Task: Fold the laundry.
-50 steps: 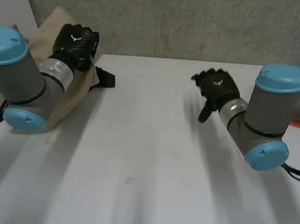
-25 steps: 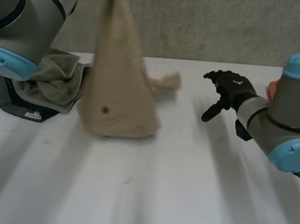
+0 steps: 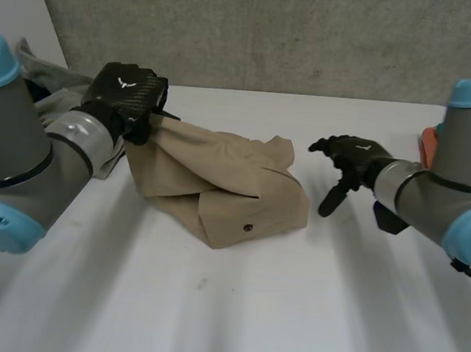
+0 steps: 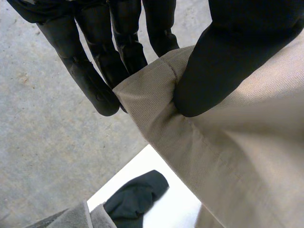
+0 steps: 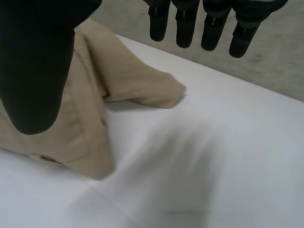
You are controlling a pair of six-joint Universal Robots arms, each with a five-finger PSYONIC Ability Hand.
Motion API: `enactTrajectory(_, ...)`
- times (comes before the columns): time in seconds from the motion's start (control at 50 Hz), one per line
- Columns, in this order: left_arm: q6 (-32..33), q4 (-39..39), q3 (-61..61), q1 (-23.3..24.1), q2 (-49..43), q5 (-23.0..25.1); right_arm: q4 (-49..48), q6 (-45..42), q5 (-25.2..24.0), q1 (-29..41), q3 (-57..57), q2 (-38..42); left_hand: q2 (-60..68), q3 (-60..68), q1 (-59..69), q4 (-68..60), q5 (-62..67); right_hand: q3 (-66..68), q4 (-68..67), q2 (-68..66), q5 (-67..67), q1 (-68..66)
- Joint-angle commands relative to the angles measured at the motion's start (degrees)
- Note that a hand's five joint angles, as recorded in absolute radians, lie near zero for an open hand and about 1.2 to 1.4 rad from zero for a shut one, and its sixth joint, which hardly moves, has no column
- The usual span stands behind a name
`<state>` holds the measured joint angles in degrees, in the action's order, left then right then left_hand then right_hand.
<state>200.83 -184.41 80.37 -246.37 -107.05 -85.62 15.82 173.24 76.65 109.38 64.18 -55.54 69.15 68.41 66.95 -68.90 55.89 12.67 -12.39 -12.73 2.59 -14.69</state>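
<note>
Head view: found the tan garment (image 3: 219, 183) heaped on the white table (image 3: 233, 306), slightly left of its middle. Caught the left hand (image 3: 126, 94) clamped on the heap's far left end. Left wrist view: pinched a hem of it between thumb (image 4: 223, 61) and fingers (image 4: 90, 80). Noted the right hand (image 3: 351, 157) slack and holding nothing, fingers loosely spread, just beside the garment's right end but apart from it. Spotted a grey cloth pile (image 3: 51, 76) at the table's far left edge, beyond the left hand.
</note>
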Motion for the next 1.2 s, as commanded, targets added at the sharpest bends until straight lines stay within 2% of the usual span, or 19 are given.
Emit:
enactTrajectory(0.02,0.09,-1.22,4.36,-0.61,5.53,1.78,-2.20,5.70,-1.51,4.79,-7.30,8.95,10.85,11.59,13.05,-11.10,14.11,0.01,-0.29,0.04,0.10,2.00)
enactTrajectory(0.1,-0.26,-1.92,4.71,-1.57,7.46,1.60,1.31,7.64,-1.68,6.63,-11.61,15.10,10.85,11.59,13.05,-11.10,14.11,15.76,-16.04,-15.71,15.84,-13.74)
enactTrajectory(0.12,-0.26,-1.92,4.71,-1.92,7.73,1.60,2.02,7.73,-1.59,6.90,-12.23,15.98,10.85,11.59,13.05,-11.10,14.11,26.32,-26.60,-26.27,26.40,-24.31)
enactTrajectory(0.14,-0.26,-1.75,4.62,-2.45,8.08,1.60,2.98,7.99,-1.33,6.99,-13.10,17.12,10.85,11.59,13.05,-11.10,14.11,54.74,-55.02,-54.68,54.82,-52.72)
enactTrajectory(0.16,-0.26,-1.66,4.54,-2.71,8.25,1.69,3.25,8.08,-1.16,6.90,-13.37,17.39,10.85,11.59,13.05,-11.10,14.11,67.20,-67.48,-67.15,67.28,-65.18)
enactTrajectory(0.2,-0.26,-1.48,4.54,-3.15,8.43,1.69,3.08,7.99,-0.37,6.64,-13.38,17.14,10.85,11.59,13.05,-11.10,14.11,67.33,-67.61,-67.27,67.41,-65.31)
enactTrajectory(0.28,-0.26,0.01,4.89,-4.56,9.48,2.04,-1.04,5.98,5.51,5.15,-9.61,10.48,10.85,11.59,13.05,-11.10,14.11,67.33,-67.61,-67.27,67.41,-65.31)
enactTrajectory(0.36,-0.35,3.96,5.33,-5.53,12.29,3.44,-6.05,-5.51,7.37,3.04,-3.37,-4.19,10.85,11.59,13.05,-11.10,14.11,67.33,-67.61,-67.27,67.41,-65.31)
enactTrajectory(0.38,-0.44,5.80,5.50,-6.05,13.60,4.49,-6.84,-11.98,6.59,2.16,-1.53,-9.44,10.85,11.59,13.05,-11.10,14.11,67.33,-67.61,-67.27,67.41,-65.31)
enactTrajectory(0.46,-0.53,10.72,6.20,-8.42,15.90,7.39,-4.67,-24.22,6.84,2.15,0.16,-17.73,10.85,11.59,13.05,-11.10,14.11,67.33,-67.61,-67.27,67.41,-65.31)
enactTrajectory(0.58,-0.35,17.50,6.56,-10.45,15.82,10.65,7.02,-32.95,8.16,3.29,-1.07,-19.26,10.85,11.59,13.05,-11.10,14.11,67.33,-67.61,-67.27,67.41,-65.31)
enactTrajectory(0.72,1.31,18.65,3.23,-8.61,5.11,10.04,14.24,-42.63,10.35,4.44,-2.47,-11.09,10.85,11.59,13.05,-11.10,14.11,67.33,-67.61,-67.27,67.41,-65.31)
enactTrajectory(0.82,2.90,15.23,-7.22,-5.88,-3.42,7.85,8.72,-42.02,12.55,4.97,-8.00,-4.85,10.85,11.59,13.05,-11.10,14.11,67.33,-67.61,-67.27,67.41,-65.31)
enactTrajectory(0.9,2.64,8.03,-20.92,-4.91,-8.43,5.39,-4.01,-40.88,13.35,5.05,-17.66,-0.19,10.85,11.59,13.05,-11.10,14.11,67.33,-67.61,-67.27,67.41,-65.31)
enactTrajectory(0.96,1.15,-2.33,-31.39,-5.35,-10.37,2.49,-18.94,-38.07,14.84,5.05,-23.65,0.96,10.85,11.59,13.05,-11.10,14.11,67.33,-67.61,-67.27,67.41,-65.31)
enactTrajectory(1.02,-3.84,-17.85,-36.94,-5.97,-9.68,-1.81,-37.55,-32.98,16.33,4.70,-22.44,-1.05,10.85,11.59,13.05,-11.10,14.11,67.33,-67.61,-67.27,67.41,-65.31)
enactTrajectory(1.04,-5.09,-20.09,-37.04,-6.06,-9.50,-2.26,-40.75,-32.18,16.25,4.53,-21.73,-1.76,10.85,11.59,13.05,-11.10,14.11,67.33,-67.61,-67.27,67.41,-65.31)
enactTrajectory(1.1,-8.87,-27.05,-35.90,-6.14,-8.80,-2.27,-45.17,-30.77,14.85,4.44,-17.87,-3.43,10.85,11.59,13.05,-11.10,14.11,67.33,-67.61,-67.27,67.41,-65.31)
enactTrajectory(1.2,-9.76,-23.81,-29.93,-6.49,-8.27,0.89,-43.42,-30.06,12.82,5.23,-12.77,-3.78,10.85,11.59,13.05,-11.10,14.11,67.33,-67.61,-67.27,67.41,-65.31)
